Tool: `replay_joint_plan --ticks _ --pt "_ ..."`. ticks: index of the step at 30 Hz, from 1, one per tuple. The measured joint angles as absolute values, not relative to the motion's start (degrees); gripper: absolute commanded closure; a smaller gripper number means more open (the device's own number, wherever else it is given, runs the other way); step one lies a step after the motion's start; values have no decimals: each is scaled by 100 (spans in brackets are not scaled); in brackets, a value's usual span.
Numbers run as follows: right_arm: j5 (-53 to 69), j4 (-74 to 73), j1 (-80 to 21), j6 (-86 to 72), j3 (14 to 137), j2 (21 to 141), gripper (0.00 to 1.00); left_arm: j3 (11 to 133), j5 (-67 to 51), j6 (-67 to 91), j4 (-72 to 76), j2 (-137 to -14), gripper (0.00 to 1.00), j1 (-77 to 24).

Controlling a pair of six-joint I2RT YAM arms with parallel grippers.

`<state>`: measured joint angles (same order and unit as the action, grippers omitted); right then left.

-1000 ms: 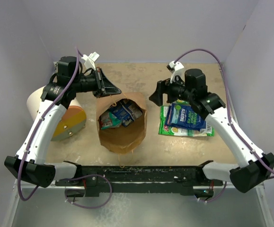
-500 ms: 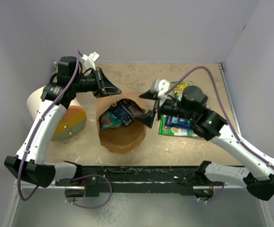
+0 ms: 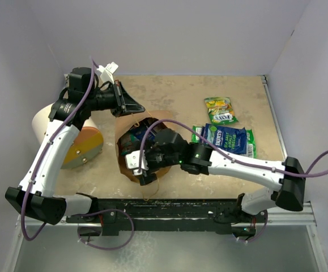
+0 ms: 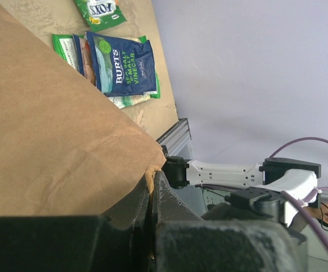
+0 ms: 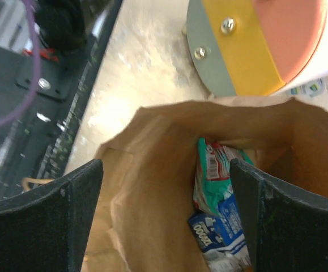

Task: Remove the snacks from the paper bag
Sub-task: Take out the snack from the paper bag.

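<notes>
The brown paper bag (image 3: 162, 120) stands open in the middle of the table. My left gripper (image 3: 141, 109) is shut on the bag's twisted handle at its far rim, pinched between the jaws in the left wrist view (image 4: 151, 184). My right gripper (image 3: 136, 165) is open and empty over the bag's near side. In the right wrist view it (image 5: 166, 226) straddles the bag's mouth. A teal packet (image 5: 212, 175) and a blue packet (image 5: 220, 232) lie inside the bag. On the table to the right lie a green-yellow packet (image 3: 220, 109) and a dark blue packet (image 3: 226, 139) on a green-edged one (image 3: 196, 148).
A white cylinder with an orange-yellow round end (image 3: 81, 147) lies left of the bag, close to it, and also shows in the right wrist view (image 5: 265, 39). Walls close the table on the left, back and right. The arm bases' rail runs along the near edge.
My right arm has swung left from above the packets on the right and now reaches over the bag's near side, jaws open. The left gripper and the bag have not moved.
</notes>
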<state>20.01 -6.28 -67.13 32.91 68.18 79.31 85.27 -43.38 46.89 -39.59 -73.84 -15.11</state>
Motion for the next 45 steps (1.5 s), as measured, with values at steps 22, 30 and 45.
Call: replay_joint_plan --ticks 22,30,45 --pt "351 1020 -6624 3957 6458 9826 55 8680 -4327 4676 -4075 -7402 100 -1511" --pt "292 1920 -6318 3647 5913 9826 54 8820 -4351 4609 -4139 -7415 100 -1511" --pt "25 2414 -6171 3288 6191 10763 30 8831 -4412 4589 -4128 -7474 100 -1511"
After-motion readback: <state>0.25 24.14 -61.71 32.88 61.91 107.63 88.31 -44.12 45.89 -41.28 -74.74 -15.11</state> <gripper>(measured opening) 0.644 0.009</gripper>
